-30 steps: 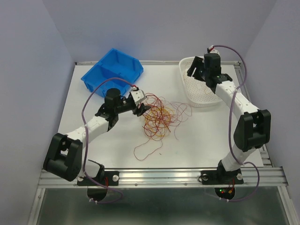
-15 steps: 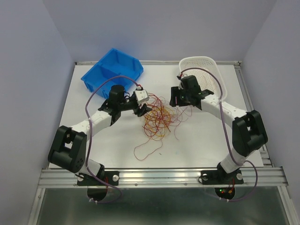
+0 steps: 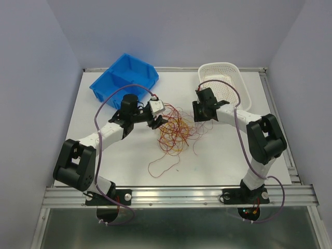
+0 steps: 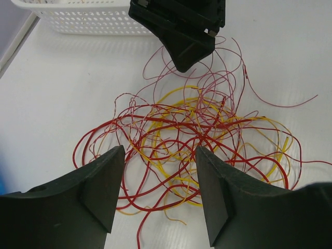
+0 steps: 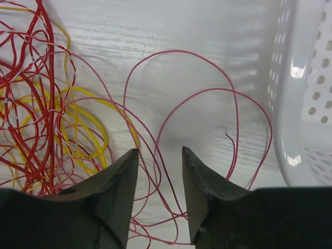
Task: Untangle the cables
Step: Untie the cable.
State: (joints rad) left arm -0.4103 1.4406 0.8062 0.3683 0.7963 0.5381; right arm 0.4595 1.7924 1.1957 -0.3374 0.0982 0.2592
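Note:
The cables (image 3: 177, 132) are a loose tangle of thin red, pink and yellow strands in the middle of the white table. My left gripper (image 3: 156, 121) is open at the tangle's left edge; in the left wrist view the cables (image 4: 197, 135) lie just ahead of the gripper (image 4: 160, 155), with nothing held. My right gripper (image 3: 200, 116) is open at the tangle's right edge. In the right wrist view, thin pink strands (image 5: 171, 176) run on the table between the fingers of the gripper (image 5: 159, 153). The red and yellow cables (image 5: 46, 119) lie to its left.
A blue bin (image 3: 124, 80) stands at the back left. A white perforated basket (image 3: 226, 85) stands at the back right, close beside the right gripper (image 5: 306, 104). One red loop (image 3: 163, 167) trails toward the front edge. Purple arm cables hang over both arms.
My right arm has swung from over the white basket down to the right edge of the tangle. My left gripper has hardly moved.

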